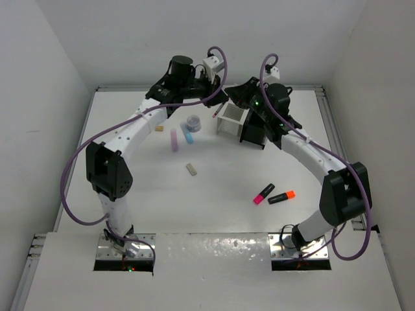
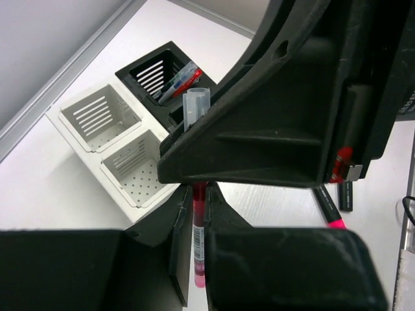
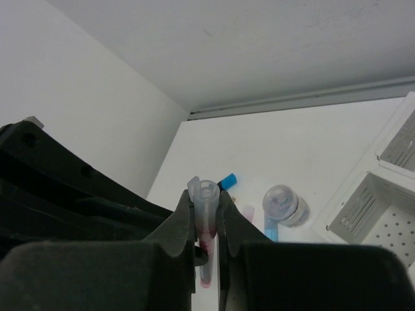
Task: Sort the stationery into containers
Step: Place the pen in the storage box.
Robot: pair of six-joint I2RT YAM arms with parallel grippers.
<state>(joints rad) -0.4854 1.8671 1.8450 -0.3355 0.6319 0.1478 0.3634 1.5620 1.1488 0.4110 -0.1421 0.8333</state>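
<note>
Red pen (image 2: 198, 246) with clear cap held, pink highlighter (image 1: 263, 193) beside orange highlighter (image 1: 281, 197), white bin (image 2: 97, 116) touching black bin (image 2: 150, 74)

Setting: a robot test cell of the laboratory kind. Two arms, the left arm (image 1: 130, 136) and the right arm (image 1: 311, 152), are bolted to metal plates (image 1: 126, 254) at the near edge of a plain white surface (image 1: 214, 207). Bare white walls (image 1: 39, 78) enclose it on three sides. Metal rails (image 1: 331, 126) edge the surface; purple cables (image 1: 68, 188) loop along both arms
</note>
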